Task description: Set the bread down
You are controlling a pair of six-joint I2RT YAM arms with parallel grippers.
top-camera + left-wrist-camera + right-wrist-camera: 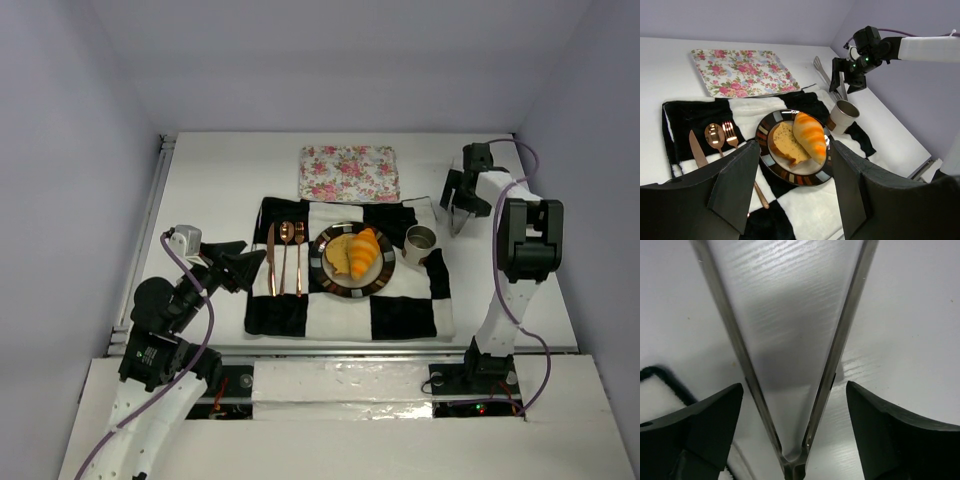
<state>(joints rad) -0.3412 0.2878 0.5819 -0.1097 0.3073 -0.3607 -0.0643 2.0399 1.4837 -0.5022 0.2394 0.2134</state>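
**Placing looks finished, nothing gripped**

The left fingers (735, 185) stand spread and empty at the left edge of the mat (805, 215). Beyond them the croissant (810, 136) and slice (786, 144) lie touching on the plate (790, 176), so the bread looks placed. Farther right, the right fingers (705, 425) gape either side of tongs (790, 365) lying on the surface (900, 315), not gripping them, probably because the tool is no longer needed.

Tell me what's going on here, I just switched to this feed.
The croissant and the slice already lie together on the plate, which sits on the checkered placemat. The left tool is open and empty, hovering by the placemat's left edge. The right tool is off at the far right of the table, its fingers on either side of a pair of metal tongs. It is not gripping them.
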